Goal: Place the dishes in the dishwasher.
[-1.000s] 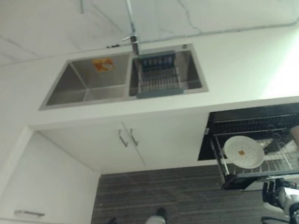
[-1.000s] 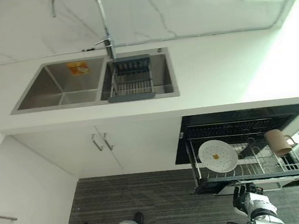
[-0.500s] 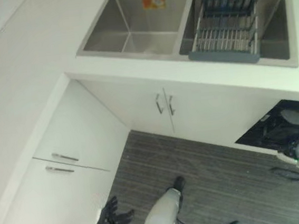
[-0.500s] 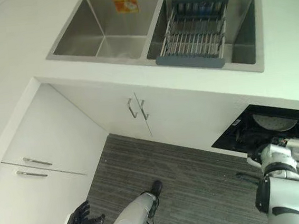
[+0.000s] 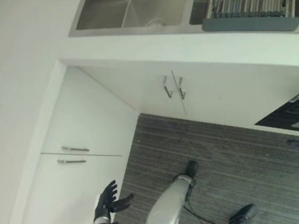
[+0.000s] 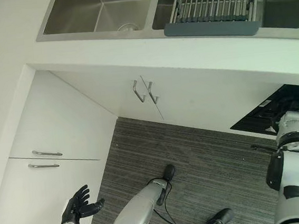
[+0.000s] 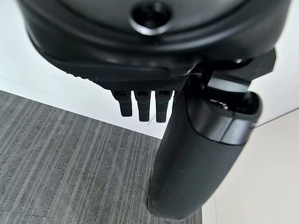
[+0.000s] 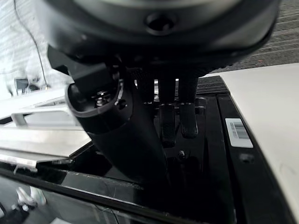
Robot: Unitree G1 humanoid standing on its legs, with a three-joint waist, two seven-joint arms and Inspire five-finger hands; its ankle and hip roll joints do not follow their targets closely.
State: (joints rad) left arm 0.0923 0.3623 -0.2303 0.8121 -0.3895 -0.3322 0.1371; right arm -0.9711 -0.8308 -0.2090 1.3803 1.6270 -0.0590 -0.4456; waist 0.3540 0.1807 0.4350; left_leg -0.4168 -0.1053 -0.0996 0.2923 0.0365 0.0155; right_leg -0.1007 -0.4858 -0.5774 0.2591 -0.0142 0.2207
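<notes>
The dishwasher [image 6: 295, 102] shows as a dark opening under the counter at the far right; its rack and any dishes lie out of sight. My right hand [image 8: 175, 116] hangs before the dishwasher's black frame [image 8: 219, 154], fingers curled, holding nothing. The right forearm [image 6: 296, 153] rises along the right edge toward that opening. My left hand [image 6: 77, 201] hangs low at the left beside the white drawer fronts, fingers spread and empty; its fingers [image 7: 142, 102] point down at the floor.
A double steel sink [image 5: 129, 10] runs along the top, with a grey drying rack [image 5: 251, 15] over its right basin. White cupboard doors with two handles [image 5: 172, 87] stand below it, drawers [image 5: 74, 151] to the left. Striped grey floor [image 5: 234, 162] lies between.
The camera has tipped further down, so the sink has slid to the top edge. Both hands have moved, the left still spread.
</notes>
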